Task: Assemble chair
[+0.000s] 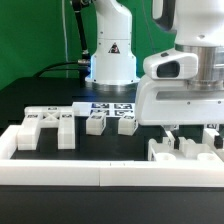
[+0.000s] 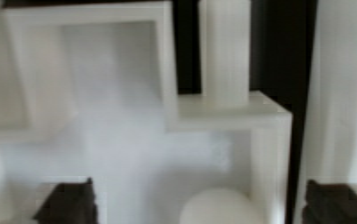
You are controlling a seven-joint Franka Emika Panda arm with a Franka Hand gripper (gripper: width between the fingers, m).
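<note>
The chair lies in loose white parts. In the exterior view a chunky slotted chair part (image 1: pixel 186 152) sits at the front right, and my gripper (image 1: pixel 190 137) hangs right above it with its fingers spread to either side. The wrist view is blurred. It shows that white part (image 2: pixel 157 140) filling the picture, with my gripper (image 2: pixel 201 205) open and the dark fingertips (image 2: pixel 68 200) standing wide apart; a thin dark gap shows beside one fingertip. A wide slotted part (image 1: pixel 45 125) lies at the exterior view's left. Two small tagged blocks (image 1: pixel 96 124) (image 1: pixel 127 123) stand in the middle.
A long white border rail (image 1: pixel 90 176) runs along the front, with a raised end at the exterior view's left. The marker board (image 1: pixel 108 106) lies behind the small blocks. The arm's white base (image 1: pixel 112 60) stands at the back.
</note>
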